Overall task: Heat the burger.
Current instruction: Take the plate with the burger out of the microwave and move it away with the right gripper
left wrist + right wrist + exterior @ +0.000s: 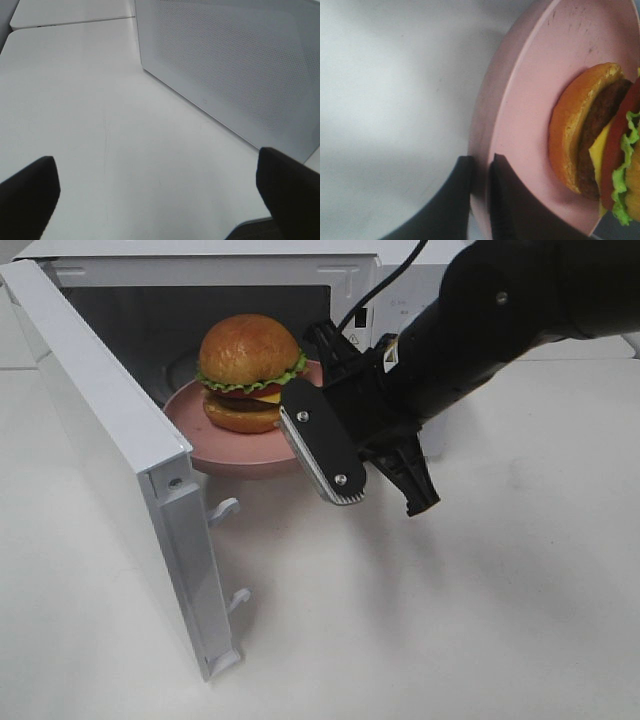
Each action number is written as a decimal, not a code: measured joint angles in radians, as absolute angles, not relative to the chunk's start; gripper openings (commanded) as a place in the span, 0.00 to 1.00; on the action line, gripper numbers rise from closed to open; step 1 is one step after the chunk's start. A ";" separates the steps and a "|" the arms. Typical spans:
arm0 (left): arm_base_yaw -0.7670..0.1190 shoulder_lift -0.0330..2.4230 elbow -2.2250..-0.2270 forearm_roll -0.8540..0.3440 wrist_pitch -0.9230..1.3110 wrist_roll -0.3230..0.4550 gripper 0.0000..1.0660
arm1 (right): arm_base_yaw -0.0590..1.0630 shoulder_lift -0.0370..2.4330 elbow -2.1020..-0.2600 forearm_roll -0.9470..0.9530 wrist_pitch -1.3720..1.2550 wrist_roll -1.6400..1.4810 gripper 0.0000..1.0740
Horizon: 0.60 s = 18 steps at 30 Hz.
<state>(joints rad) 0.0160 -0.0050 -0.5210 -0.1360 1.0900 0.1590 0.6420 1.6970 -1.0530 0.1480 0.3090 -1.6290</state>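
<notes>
In the exterior high view the right gripper [300, 445] reaches in from the upper right of the frame on a thick black arm [500, 320] and meets the near rim of the pink plate [200, 435] at the centre of the picture. The right wrist view shows its two dark fingers [502, 200] drawn almost together, with only the thin edge of the plate [485, 125] between them; they pinch that rim and touch nothing else.

The burger [250, 370] stands upright on the plate, just left of centre in the upper half of the exterior view, clear of the fingers. Its glossy brown bun is on top, with green lettuce, a red slice, yellow cheese and a dark patty stacked beneath. In the right wrist view the burger [600, 145] shows at the right edge of the frame, seated on the plate a little apart from the pinched rim.

The plate sits at the mouth of the white microwave [200, 270], partly inside the dark cavity and partly out over the table [450, 620]. The microwave door [110, 460] hangs open toward the lower left of the frame.

In the left wrist view the left gripper [160, 200] has its two black fingers [30, 195] spread wide, one in each lower corner of the frame, holding nothing above the bare white table [100, 125], with the microwave's perforated door in the upper right.
</notes>
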 measured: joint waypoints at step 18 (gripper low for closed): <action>0.016 -0.005 -0.521 -0.136 1.090 0.159 0.94 | 0.635 1.329 -0.696 0.148 0.275 -1.628 0.00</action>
<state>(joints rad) 0.0160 -0.0050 -0.5210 -0.1360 1.0900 0.1590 0.6350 1.3290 -0.6960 0.1480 0.2750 -1.6280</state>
